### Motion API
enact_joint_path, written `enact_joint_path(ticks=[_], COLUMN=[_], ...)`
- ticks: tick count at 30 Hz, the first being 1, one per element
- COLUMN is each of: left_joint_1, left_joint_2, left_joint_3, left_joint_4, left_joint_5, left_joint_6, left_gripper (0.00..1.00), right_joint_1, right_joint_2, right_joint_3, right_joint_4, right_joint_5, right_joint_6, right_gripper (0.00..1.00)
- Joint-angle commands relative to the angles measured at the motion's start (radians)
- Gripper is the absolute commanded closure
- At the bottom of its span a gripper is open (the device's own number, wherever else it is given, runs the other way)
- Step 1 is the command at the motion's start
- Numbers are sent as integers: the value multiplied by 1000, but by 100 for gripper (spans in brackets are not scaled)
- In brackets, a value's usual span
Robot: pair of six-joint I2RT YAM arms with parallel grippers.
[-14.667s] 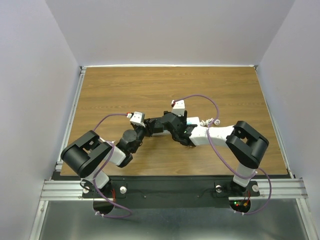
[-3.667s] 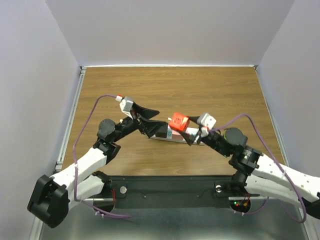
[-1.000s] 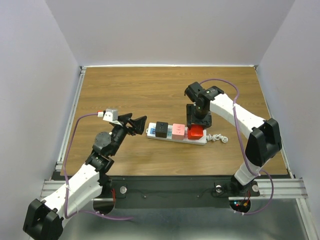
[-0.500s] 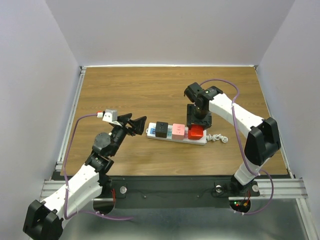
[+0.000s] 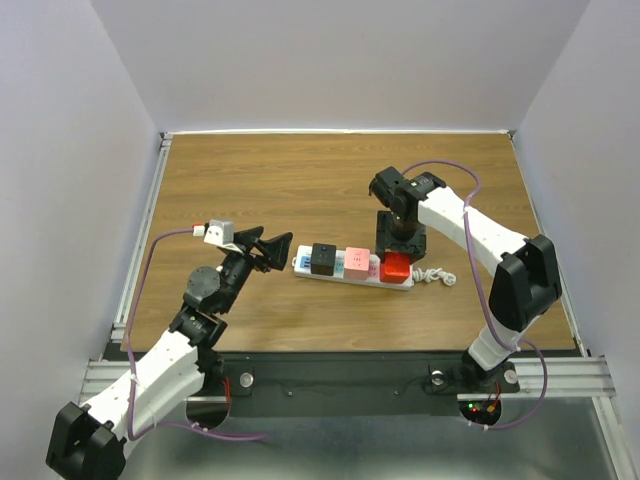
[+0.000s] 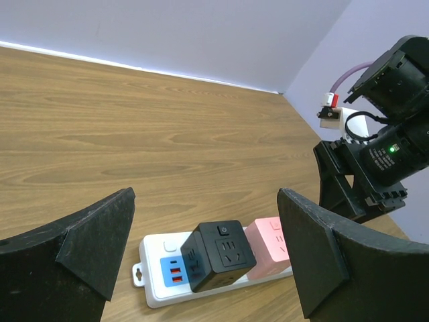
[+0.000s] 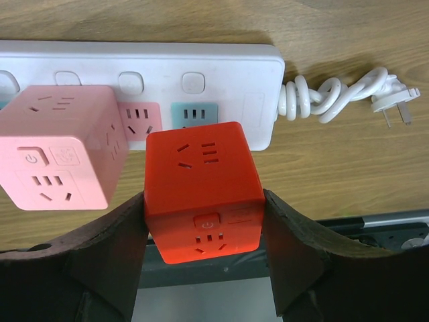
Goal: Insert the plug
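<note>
The plug is a red cube [image 7: 198, 176] [image 5: 396, 266], and my right gripper [image 7: 204, 221] [image 5: 398, 256] is shut on its two sides. It hangs over the right end of the white power strip [image 7: 228, 60] [image 5: 305, 264], just in front of a teal socket [image 7: 194, 114]. Its prongs are not in a socket. A pink cube [image 7: 60, 144] [image 5: 356, 262] and a black cube [image 6: 221, 253] [image 5: 322, 258] sit plugged in further left. My left gripper [image 6: 204, 201] [image 5: 281, 245] is open and empty, just off the strip's left end.
The strip's coiled white cord [image 7: 332, 100] [image 5: 437, 275] and its wall plug lie on the wooden table [image 5: 300, 180] to the right. The right arm [image 6: 375, 161] rises behind the strip. Grey walls enclose the table on three sides.
My right gripper has shifted slightly right and toward the near edge with the red cube. The left arm has moved up and away, and its gripper has opened.
</note>
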Motion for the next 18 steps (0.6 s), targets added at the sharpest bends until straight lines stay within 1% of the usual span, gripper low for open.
enact_joint_path(ticks=[1, 11, 18], left_joint_1=[0, 0, 0], left_joint_2=[-22, -39, -39], left_joint_3=[-11, -15, -15], left_joint_4=[40, 37, 37], left_joint_5=[-4, -4, -7], left_joint_6=[8, 7, 5], left_gripper=[1, 1, 1], right_joint_1=[-5, -5, -5], right_joint_2=[-41, -38, -35], right_joint_3=[-10, -44, 8], right_joint_4=[-12, 8, 46], right_joint_5=[14, 21, -1], right_joint_6=[21, 29, 20], right_gripper=[100, 100, 100])
